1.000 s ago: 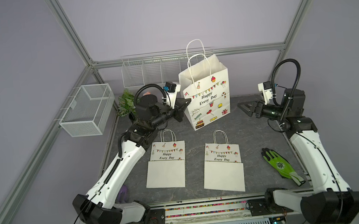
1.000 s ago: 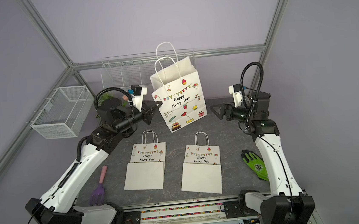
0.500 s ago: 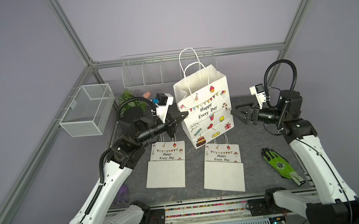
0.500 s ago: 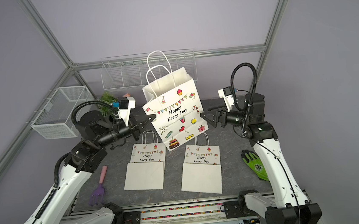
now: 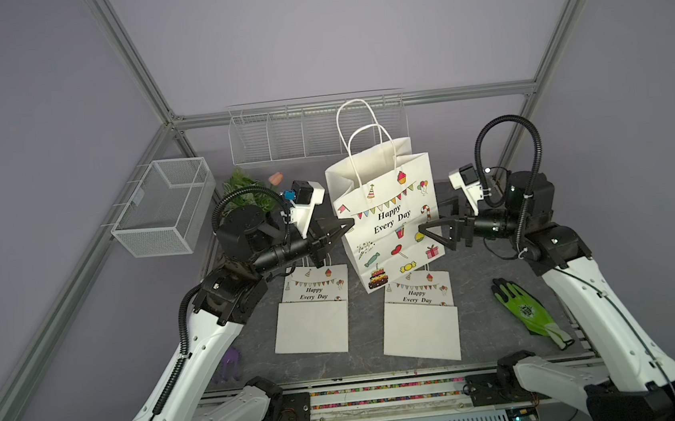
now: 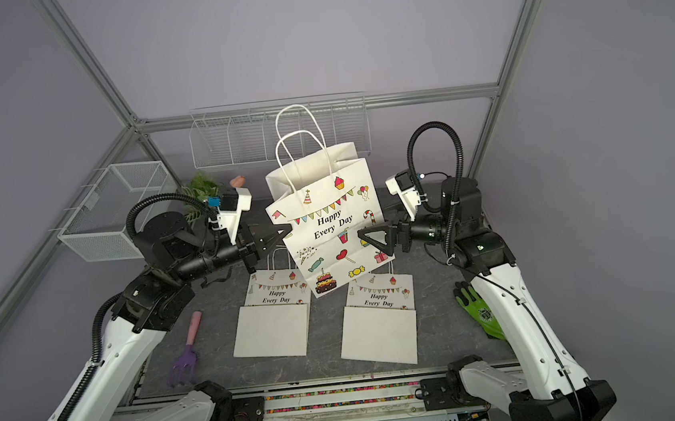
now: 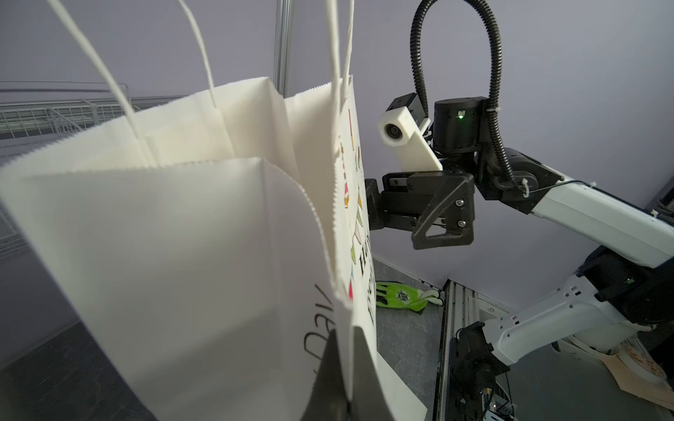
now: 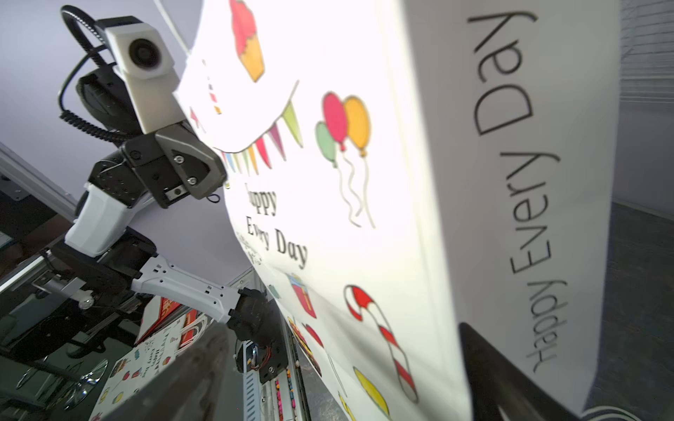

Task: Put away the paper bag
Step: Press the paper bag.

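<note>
Left gripper [image 5: 345,225] pinching paper bag [image 5: 385,199] at side edge, holding it tilted; right gripper [image 5: 429,224] standing wide open, straddling opposite edge.

Rake [image 5: 229,364] mostly behind L arm [image 5: 198,348]; paper bag [image 7: 164,237] handles cropped, L wrist view.

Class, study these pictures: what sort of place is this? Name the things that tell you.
Probably a robotics lab test cell: a metal frame boxes in the table, the left arm and right arm stand on a front rail, and props such as the paper bag and wire basket look staged.
</note>
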Controlling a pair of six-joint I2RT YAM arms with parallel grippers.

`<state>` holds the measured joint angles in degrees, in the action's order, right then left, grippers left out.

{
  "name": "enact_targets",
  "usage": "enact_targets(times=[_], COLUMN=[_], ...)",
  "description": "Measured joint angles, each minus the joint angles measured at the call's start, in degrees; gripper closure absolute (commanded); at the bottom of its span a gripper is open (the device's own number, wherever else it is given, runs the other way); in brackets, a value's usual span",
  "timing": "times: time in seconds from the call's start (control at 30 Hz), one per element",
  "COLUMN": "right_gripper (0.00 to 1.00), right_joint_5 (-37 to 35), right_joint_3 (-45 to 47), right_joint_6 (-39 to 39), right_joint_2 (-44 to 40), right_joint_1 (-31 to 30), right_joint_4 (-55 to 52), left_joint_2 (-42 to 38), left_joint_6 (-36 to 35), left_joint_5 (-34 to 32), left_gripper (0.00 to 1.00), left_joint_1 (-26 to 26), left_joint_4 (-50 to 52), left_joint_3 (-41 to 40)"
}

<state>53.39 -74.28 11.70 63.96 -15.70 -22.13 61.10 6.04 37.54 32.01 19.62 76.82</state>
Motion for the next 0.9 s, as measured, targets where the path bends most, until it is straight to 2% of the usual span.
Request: enact_targets(times=[0.27, 0.63, 0.9], right_gripper=[0.24, 0.25, 0.47], right_joint_5=[-1.09, -5.68, -3.23], right_joint_3=[-2.51, -4.81, -6.69], right_joint_6=[-3.58, -8.61, -8.0], right_joint_2=[0.28, -0.66, -0.98], right_joint_1=[-4.28, -4.26, -4.15], right_joint_4=[-4.0, -10.86, -11.02], left_joint_2=[0.17, 1.27, 0.26], left_joint_6=[1.31, 0.57, -0.33], left_joint_5=[1.88, 11.65, 13.68], left_gripper=[1.0, 1.0, 1.0], left_joint_1=[-1.27, -3.04, -3.3], left_joint_4=[-0.44, 1.77, 3.54], left_joint_3=[0.02, 1.73, 1.64])
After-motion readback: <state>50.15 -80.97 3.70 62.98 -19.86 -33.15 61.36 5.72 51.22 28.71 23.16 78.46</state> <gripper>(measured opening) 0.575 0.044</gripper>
